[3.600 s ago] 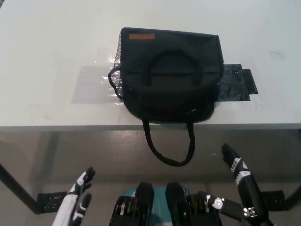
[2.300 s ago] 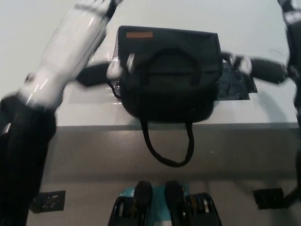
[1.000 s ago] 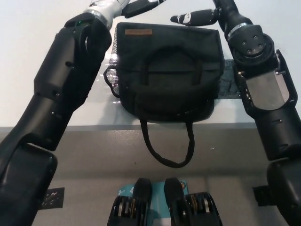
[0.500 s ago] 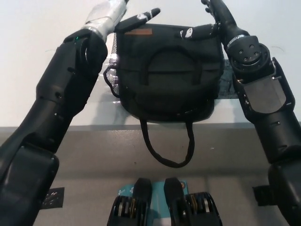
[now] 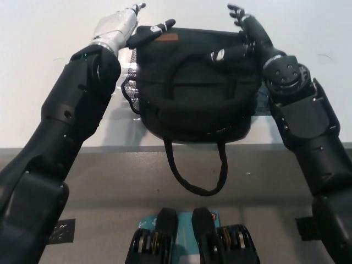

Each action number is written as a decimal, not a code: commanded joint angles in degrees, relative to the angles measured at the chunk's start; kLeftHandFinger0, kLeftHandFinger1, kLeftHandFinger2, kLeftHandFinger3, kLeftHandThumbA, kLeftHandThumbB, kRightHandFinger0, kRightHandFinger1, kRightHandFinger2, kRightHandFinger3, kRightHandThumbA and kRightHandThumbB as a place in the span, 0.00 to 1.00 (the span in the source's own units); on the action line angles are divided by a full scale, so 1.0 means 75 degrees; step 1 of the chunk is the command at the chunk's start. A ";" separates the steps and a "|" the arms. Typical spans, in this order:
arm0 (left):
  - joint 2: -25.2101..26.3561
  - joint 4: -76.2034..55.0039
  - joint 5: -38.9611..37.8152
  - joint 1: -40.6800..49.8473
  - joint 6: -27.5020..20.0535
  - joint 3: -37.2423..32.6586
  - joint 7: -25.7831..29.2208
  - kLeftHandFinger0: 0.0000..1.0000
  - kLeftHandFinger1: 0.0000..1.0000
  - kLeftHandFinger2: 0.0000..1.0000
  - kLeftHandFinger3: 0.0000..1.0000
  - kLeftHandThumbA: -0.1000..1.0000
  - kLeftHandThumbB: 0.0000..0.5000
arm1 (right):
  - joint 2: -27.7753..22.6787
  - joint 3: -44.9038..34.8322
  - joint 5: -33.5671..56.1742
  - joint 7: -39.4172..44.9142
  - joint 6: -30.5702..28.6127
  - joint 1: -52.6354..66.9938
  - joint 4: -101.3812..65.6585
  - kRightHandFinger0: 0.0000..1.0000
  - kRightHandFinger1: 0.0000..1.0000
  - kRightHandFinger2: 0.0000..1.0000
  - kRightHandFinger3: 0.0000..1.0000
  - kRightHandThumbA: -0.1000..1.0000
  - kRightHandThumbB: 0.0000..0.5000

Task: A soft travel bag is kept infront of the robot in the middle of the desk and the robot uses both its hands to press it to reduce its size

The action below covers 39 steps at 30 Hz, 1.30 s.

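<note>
- white desk (image 5: pixel 49 82) fills the scene; black travel bag (image 5: pixel 195 88) sits mid-desk near the front edge, one strap (image 5: pixel 195 176) hanging over it.
- my left hand (image 5: pixel 124 23) at the bag's far left corner, fingers spread, holding nothing.
- my right hand (image 5: pixel 242 27) at the far right corner, also splayed and empty, thumb over the bag top.
- risk, my guess: both hands sit far back, so pressing could shove the bag toward the near edge rather than flatten it.
</note>
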 commanded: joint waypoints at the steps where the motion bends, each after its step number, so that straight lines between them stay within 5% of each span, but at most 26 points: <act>1: 0.0003 0.0037 -0.0001 -0.0254 -0.0091 -0.0118 0.0462 1.00 1.00 1.00 1.00 1.00 0.61 | -0.0021 0.0039 0.0070 -0.0289 -0.0798 -0.0282 0.0401 1.00 1.00 1.00 1.00 1.00 0.55; 3: -0.0060 0.0086 0.0061 -0.0268 -0.0107 -0.0224 0.0536 1.00 1.00 1.00 1.00 1.00 0.63 | 0.0028 -0.0016 0.0148 -0.0361 -0.1024 -0.0277 0.0733 1.00 1.00 1.00 1.00 1.00 0.49; 11: -0.0335 0.0130 0.0323 -0.0228 -0.0082 -0.0921 0.0311 1.00 1.00 1.00 1.00 1.00 0.62 | 0.0188 0.0083 0.0101 -0.0468 -0.1249 -0.0156 0.1326 1.00 1.00 1.00 1.00 1.00 0.50; 15: -0.0492 0.0241 0.0944 -0.0213 -0.0114 -0.1864 0.0200 1.00 1.00 1.00 1.00 1.00 0.50 | 0.0203 0.0094 0.0140 -0.0430 -0.1613 -0.0154 0.1679 1.00 1.00 1.00 1.00 1.00 0.45; 16: -0.0569 0.0299 0.1082 -0.0118 -0.0078 -0.2084 0.0294 1.00 1.00 1.00 1.00 1.00 0.49 | 0.0198 0.0209 0.0025 -0.0440 -0.1670 -0.0122 0.1762 1.00 1.00 1.00 1.00 1.00 0.38; 18: -0.0608 0.0405 0.1043 0.0019 -0.0150 -0.2241 0.0520 1.00 1.00 1.00 1.00 1.00 0.50 | 0.0206 0.0241 0.0007 -0.0527 -0.1761 -0.0102 0.1987 1.00 1.00 1.00 1.00 1.00 0.40; 23: -0.0630 0.0772 0.1438 0.0485 -0.0263 -0.2953 0.0878 1.00 1.00 1.00 1.00 1.00 0.21 | 0.0278 0.0253 0.0072 -0.0666 -0.1554 0.0058 0.2393 1.00 1.00 1.00 1.00 1.00 0.44; 27: -0.0674 0.1273 0.1810 0.0856 -0.0363 -0.3623 0.1177 1.00 1.00 1.00 1.00 1.00 0.11 | 0.0367 0.0218 0.0142 -0.0731 -0.1729 0.0148 0.2718 1.00 1.00 1.00 1.00 1.00 0.44; 39: -0.0835 0.2360 0.1936 0.2222 -0.0551 -0.4536 0.2406 1.00 1.00 1.00 1.00 1.00 0.17 | 0.0750 0.0413 0.0059 -0.1103 -0.2260 0.0420 0.3478 1.00 1.00 1.00 1.00 1.00 0.44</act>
